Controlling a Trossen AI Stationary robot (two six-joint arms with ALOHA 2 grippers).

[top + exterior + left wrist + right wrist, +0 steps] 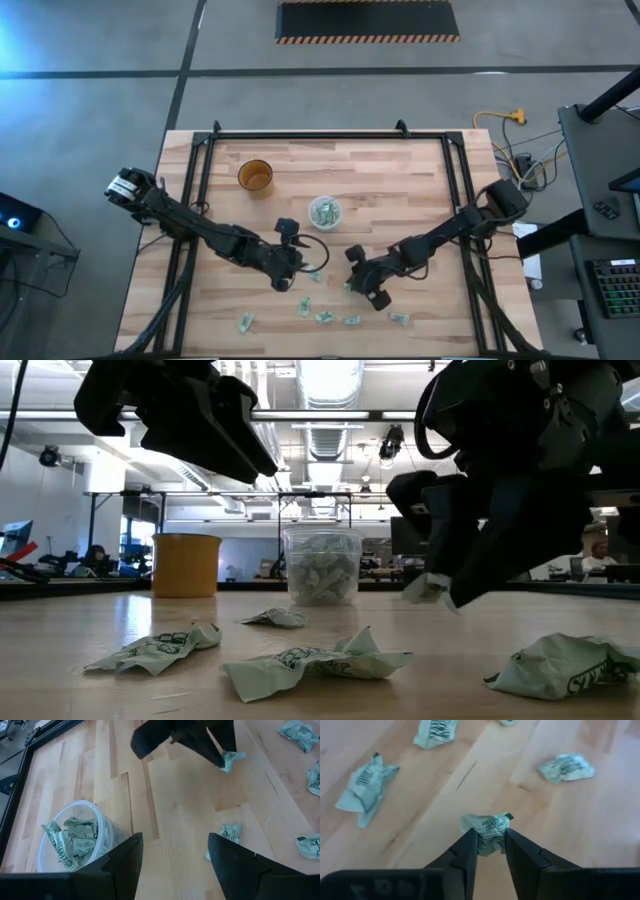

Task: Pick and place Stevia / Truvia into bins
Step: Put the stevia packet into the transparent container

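- The right gripper [487,851] has its two dark fingers pinched on a crumpled pale green Stevia sachet [487,832], which pokes out just past the fingertips.
- In the high view this gripper [352,283] sits toward 5 o'clock from the table's centre, low over the wood.
- In the low view the pinched sachet [425,588] looks to hang just clear of the tabletop.
- The left gripper [172,847] is open, its fingers spread wide with nothing between them; in the high view it [300,270] hovers at about 7 o'clock from the translucent cup [324,211].
- That cup stands near the table's centre and already holds several crumpled sachets [75,842].
- An amber-brown cup [255,175] stands apart, at roughly 10 o'clock from the translucent cup.
- Loose sachets lie scattered on the wooden table [400,180] along its front edge, at 6 o'clock from the grippers: one [245,321] toward the left, a cluster [325,318] in the middle, one [399,319] toward the right.
- Another loose sachet [227,834] lies just beside the left gripper's fingers.
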